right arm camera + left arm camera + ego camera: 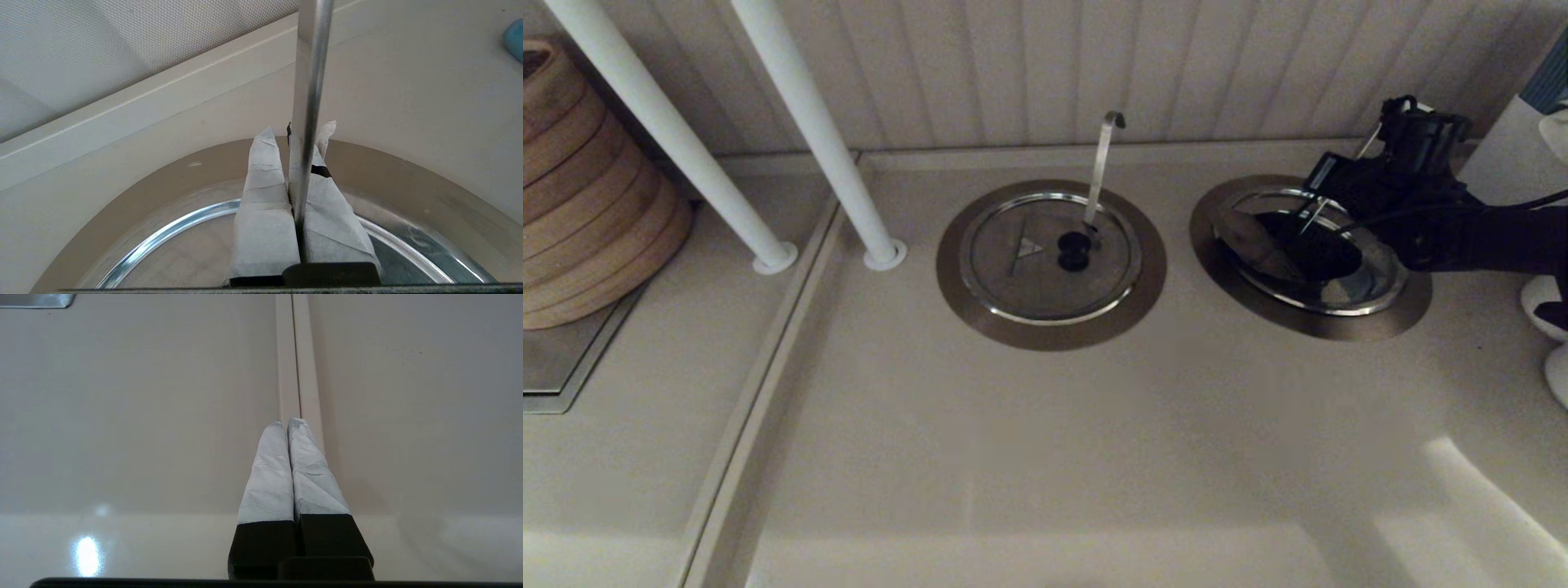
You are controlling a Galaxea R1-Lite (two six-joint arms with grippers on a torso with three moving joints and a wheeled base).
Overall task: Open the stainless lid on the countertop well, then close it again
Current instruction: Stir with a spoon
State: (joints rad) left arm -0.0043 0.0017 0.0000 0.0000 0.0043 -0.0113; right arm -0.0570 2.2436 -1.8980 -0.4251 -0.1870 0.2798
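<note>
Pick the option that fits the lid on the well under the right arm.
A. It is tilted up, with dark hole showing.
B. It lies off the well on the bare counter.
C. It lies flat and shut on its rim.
A: in the head view the stainless lid slants up below the right gripper, and the dark inside of the countertop well shows beside it.

Right-hand unit on the counter, as you face it. The countertop well [1339,327] is a round opening ringed by a bright steel rim and a wide brownish brushed-metal flange, set flush near the back wall. The stainless lid [1248,243] is dull steel and partly opened: you see its left portion over the rim's left side, with the dark hole exposed beside it.
</note>
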